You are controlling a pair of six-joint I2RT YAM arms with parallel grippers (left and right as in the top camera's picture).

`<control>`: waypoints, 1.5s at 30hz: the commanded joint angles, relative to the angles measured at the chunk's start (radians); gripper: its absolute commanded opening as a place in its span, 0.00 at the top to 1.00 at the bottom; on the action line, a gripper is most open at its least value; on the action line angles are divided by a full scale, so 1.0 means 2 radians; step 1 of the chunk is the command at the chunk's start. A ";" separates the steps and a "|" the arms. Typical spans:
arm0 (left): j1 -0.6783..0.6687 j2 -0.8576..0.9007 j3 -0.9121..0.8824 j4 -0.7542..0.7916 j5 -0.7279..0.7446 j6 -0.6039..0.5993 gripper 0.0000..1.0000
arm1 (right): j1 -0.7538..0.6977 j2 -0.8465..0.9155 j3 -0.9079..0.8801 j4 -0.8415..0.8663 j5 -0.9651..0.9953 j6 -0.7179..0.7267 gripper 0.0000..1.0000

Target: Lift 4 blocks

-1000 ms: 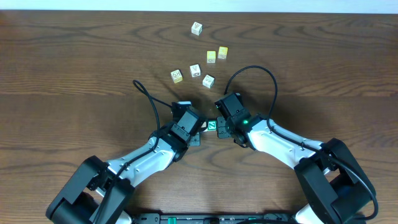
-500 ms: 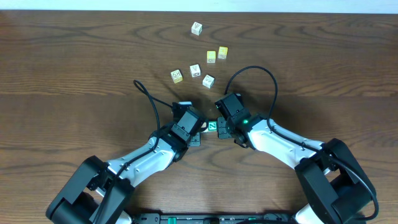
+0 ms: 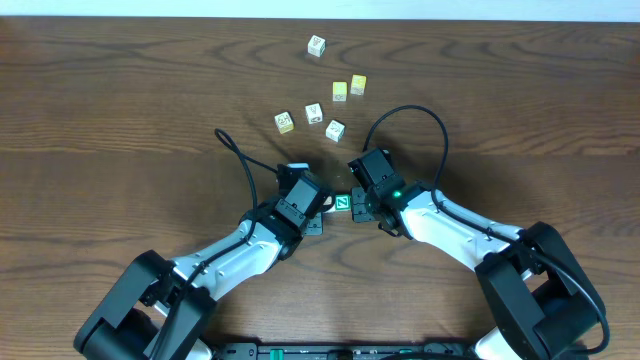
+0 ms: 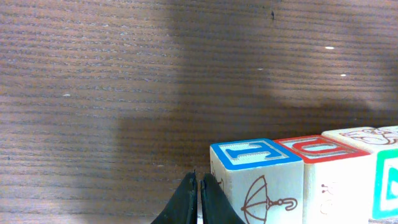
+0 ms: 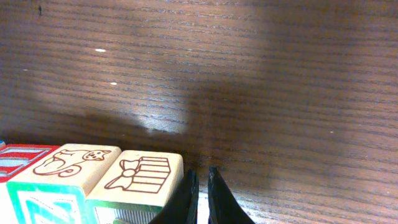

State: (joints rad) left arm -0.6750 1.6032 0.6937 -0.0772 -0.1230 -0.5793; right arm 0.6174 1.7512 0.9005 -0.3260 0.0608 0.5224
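Note:
A row of blocks (image 3: 341,203) is pinched end to end between my two grippers at the table's middle. Its green N face shows from above. In the left wrist view the blue-edged block (image 4: 258,177) with an umbrella print sits against my left gripper (image 4: 199,186), which is shut and empty. Beside it come a red-edged block (image 4: 329,180) and a green-faced one (image 4: 387,186). In the right wrist view a gift-print block (image 5: 140,177) touches my right gripper (image 5: 202,186), whose fingers stand a hair apart on nothing. I cannot tell if the row is off the table.
Loose cubes lie farther back: a white lettered one (image 3: 316,45), two yellow ones (image 3: 340,91) (image 3: 358,84), and three pale ones (image 3: 284,122) (image 3: 313,113) (image 3: 335,130). Black cables (image 3: 420,115) loop behind both wrists.
My right gripper has shifted very slightly to the right and its fingers have parted a hair. The left arm and the row of blocks look unchanged.

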 commanded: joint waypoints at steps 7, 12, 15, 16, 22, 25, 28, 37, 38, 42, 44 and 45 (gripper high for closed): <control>-0.029 -0.002 0.033 0.039 0.130 0.005 0.93 | 0.028 -0.003 0.020 0.021 -0.169 -0.002 0.96; -0.029 -0.002 0.033 0.039 0.130 0.005 0.92 | 0.028 -0.003 0.020 0.021 -0.163 -0.002 0.99; -0.029 -0.002 0.033 0.039 0.130 0.005 0.92 | 0.028 -0.003 0.020 0.020 -0.161 -0.004 0.98; -0.029 -0.002 0.033 0.039 0.130 0.005 0.92 | 0.028 -0.003 0.020 0.019 -0.159 -0.004 0.98; -0.029 -0.002 0.033 0.039 0.130 0.005 0.92 | 0.028 -0.003 0.020 0.013 -0.135 -0.004 0.99; -0.029 -0.002 0.033 0.039 0.130 0.005 0.92 | 0.028 -0.003 0.020 0.009 -0.125 -0.004 0.99; -0.029 -0.002 0.033 0.039 0.130 0.005 0.93 | 0.028 -0.003 0.020 0.005 -0.113 -0.004 0.99; -0.029 -0.002 0.033 0.039 0.130 0.004 0.92 | 0.028 -0.003 0.020 0.004 -0.116 -0.004 0.99; -0.029 -0.002 0.033 0.039 0.130 0.005 0.92 | 0.028 -0.003 0.020 0.004 -0.119 -0.004 0.99; -0.029 -0.002 0.033 0.039 0.130 0.004 0.92 | 0.028 -0.003 0.020 0.006 -0.126 -0.004 0.99; -0.029 -0.002 0.033 0.039 0.130 0.004 0.92 | 0.025 -0.003 0.020 0.006 -0.123 -0.004 0.99; -0.029 -0.002 0.033 0.039 0.130 0.004 0.92 | 0.023 -0.003 0.020 0.006 -0.123 -0.004 0.99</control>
State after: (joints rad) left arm -0.6750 1.6051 0.6937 -0.0666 -0.1001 -0.5793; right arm 0.6174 1.7493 0.9028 -0.3458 0.0837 0.5213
